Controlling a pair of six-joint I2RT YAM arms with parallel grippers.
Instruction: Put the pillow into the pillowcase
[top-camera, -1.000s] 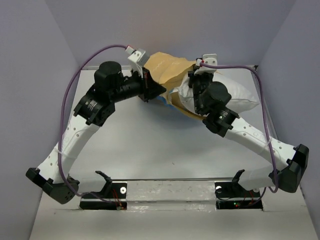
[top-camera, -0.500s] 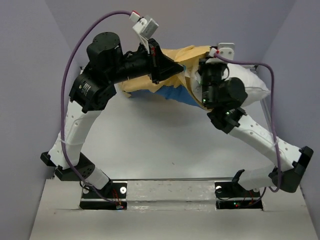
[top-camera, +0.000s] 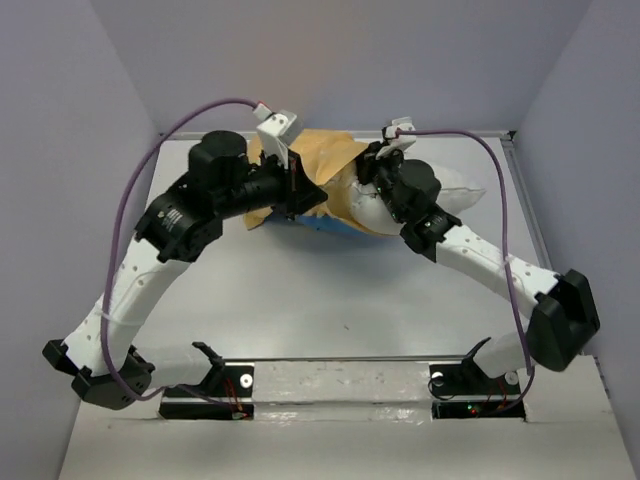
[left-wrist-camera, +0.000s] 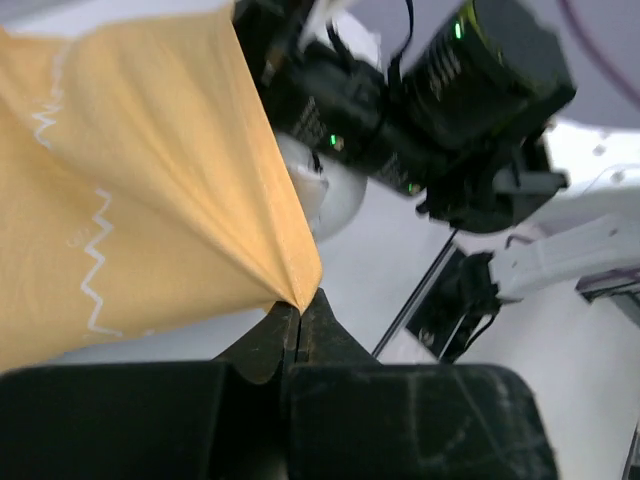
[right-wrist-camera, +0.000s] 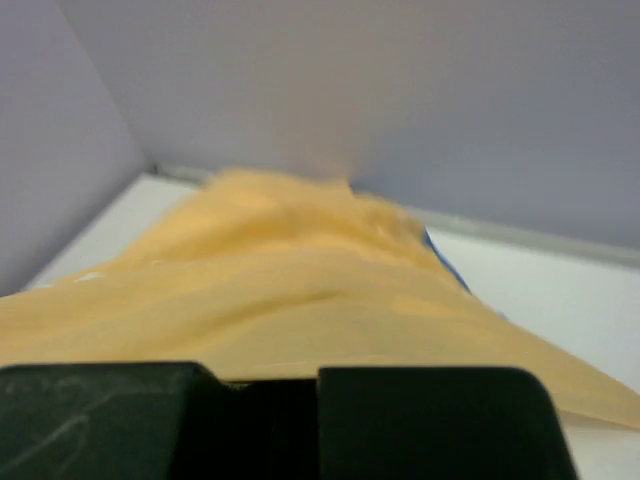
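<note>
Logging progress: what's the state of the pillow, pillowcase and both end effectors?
pillow: partly inside the pillowcase, right end sticking out
pillowcase: yellow side up, blue underneath, edge pulled taut
left end effector: shut on the pillowcase edge
right end effector: shut on the pillowcase

Your left arm (top-camera: 150, 265) rises from its base at the near left with the elbow bent outward. Its forearm reaches in toward the far middle. Your left gripper (left-wrist-camera: 300, 300) has its jaws pressed tight together on a pinch of the pillowcase (left-wrist-camera: 150, 180). Your right arm (top-camera: 480, 262) stretches high from the near right, wrist turned inward. Your right gripper (right-wrist-camera: 260, 380) is closed as well, with the same yellow cloth spreading straight away from its fingers. The two grippers sit near each other but not touching.
</note>
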